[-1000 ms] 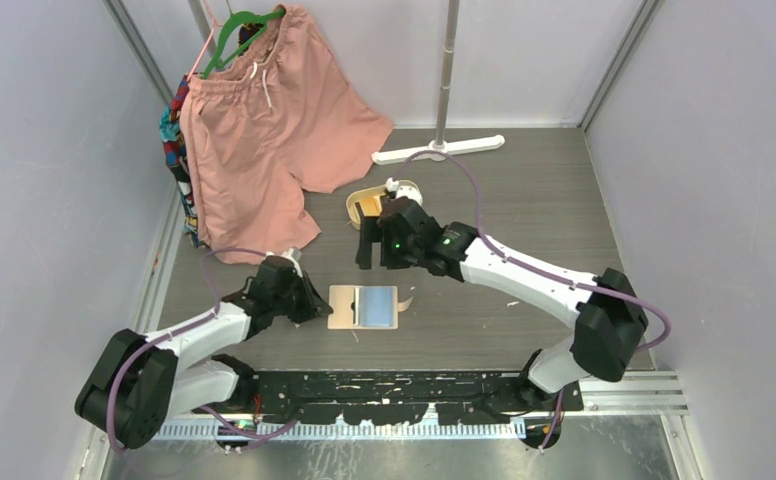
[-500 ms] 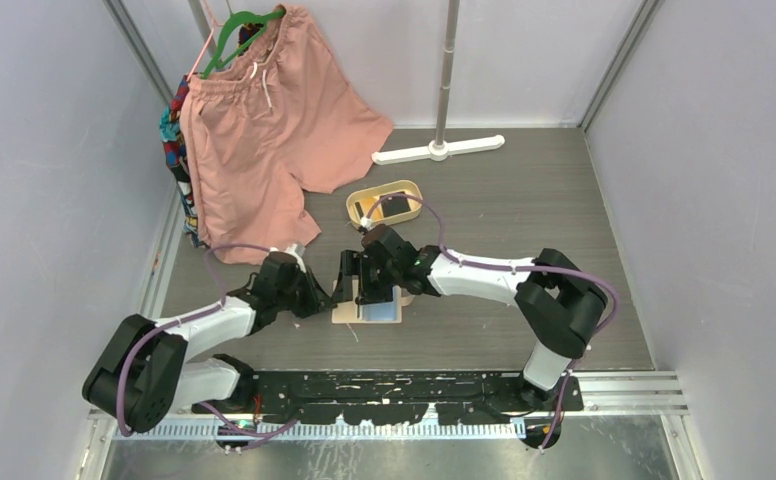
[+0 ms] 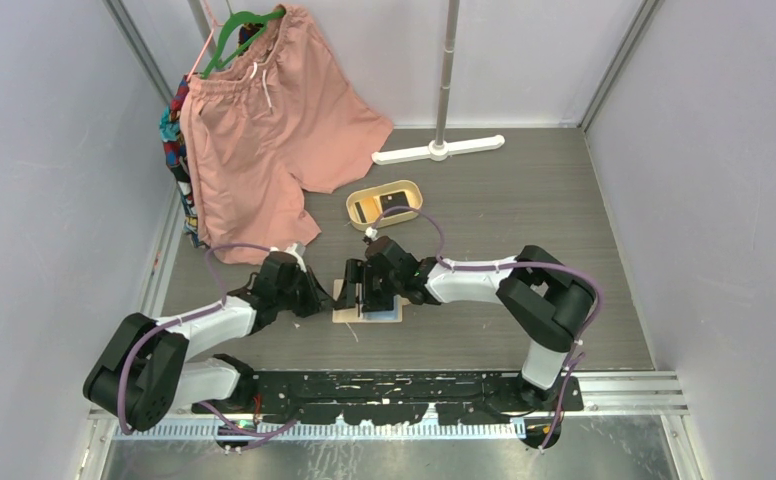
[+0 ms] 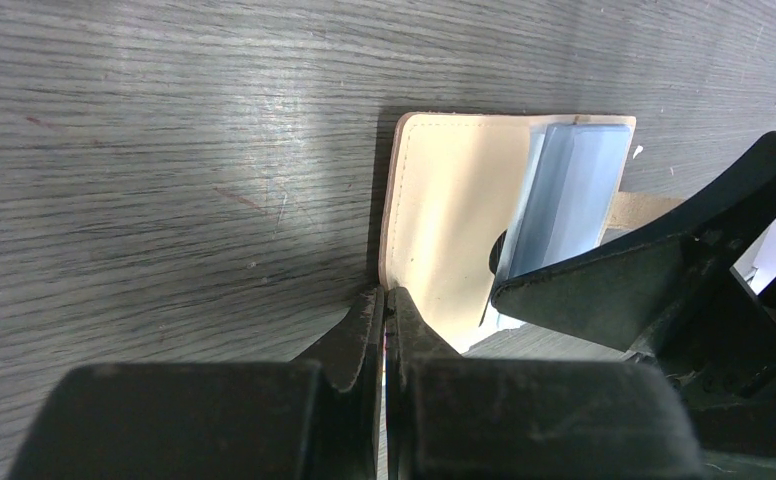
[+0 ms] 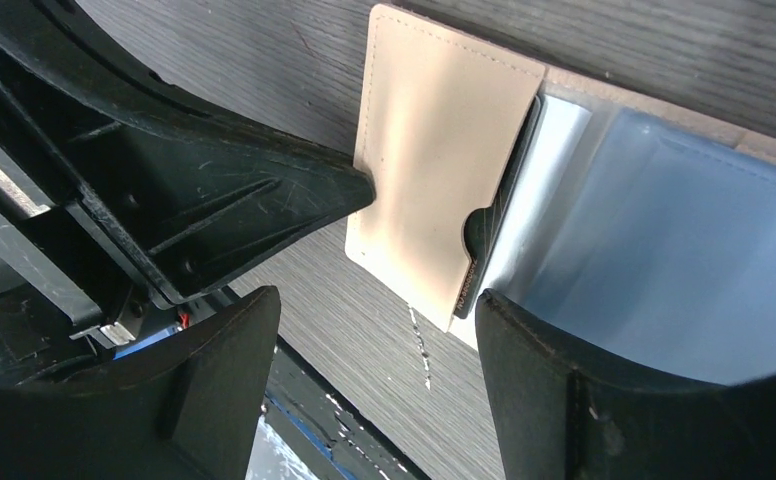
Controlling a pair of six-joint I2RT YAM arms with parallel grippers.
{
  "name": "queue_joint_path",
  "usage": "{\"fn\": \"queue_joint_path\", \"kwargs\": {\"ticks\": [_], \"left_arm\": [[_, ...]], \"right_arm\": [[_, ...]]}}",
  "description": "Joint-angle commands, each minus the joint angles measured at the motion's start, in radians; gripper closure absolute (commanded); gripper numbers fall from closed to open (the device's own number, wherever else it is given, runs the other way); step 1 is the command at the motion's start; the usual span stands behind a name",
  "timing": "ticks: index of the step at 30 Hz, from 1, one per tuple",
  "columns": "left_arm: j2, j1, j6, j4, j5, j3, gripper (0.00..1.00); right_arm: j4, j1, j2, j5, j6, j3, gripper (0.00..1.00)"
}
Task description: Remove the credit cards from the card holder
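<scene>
The beige card holder [image 3: 349,303] lies open on the table, its blue inside [image 3: 389,308] to the right. In the right wrist view a black credit card [image 5: 486,235] sits in its beige pocket [image 5: 434,160], the blue lining [image 5: 684,250] beside it. My left gripper [image 3: 326,300] is shut, its tips [image 4: 386,300] against the holder's left edge [image 4: 444,220]. My right gripper [image 3: 364,287] is open and empty, low over the holder, its jaws [image 5: 374,310] standing either side of the pocket's near end. Two dark cards [image 3: 396,200] lie in the tan tray [image 3: 411,186].
Pink shorts [image 3: 264,130] on a green hanger [image 3: 239,25] hang at the back left. A white stand base [image 3: 439,150] with its pole [image 3: 449,60] is at the back. Grey walls close in on both sides.
My right gripper has moved from beside the tan tray toward me and left, down over the open card holder. The left gripper has stayed at the holder's left edge.
</scene>
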Motion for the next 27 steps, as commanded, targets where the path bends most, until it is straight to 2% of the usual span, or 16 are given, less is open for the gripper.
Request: {"fn": "queue_joint_path", "kwargs": {"ticks": [1,15,20,27], "left_arm": [[0.038,-0.004,0.038,-0.144,-0.101,-0.043,1.00],[0.044,-0.008,0.036,-0.151,-0.103,-0.041,1.00],[0.051,-0.008,0.037,-0.151,-0.100,-0.037,1.00],[0.072,-0.008,0.037,-0.147,-0.096,-0.031,1.00]], "right_arm": [[0.077,-0.003,0.004,0.049,-0.006,-0.002,0.24],[0.158,-0.003,0.060,0.122,-0.001,-0.027,0.24],[0.130,-0.003,0.042,0.232,-0.006,-0.058,0.23],[0.095,-0.002,0.065,0.291,-0.036,-0.025,0.21]]}}
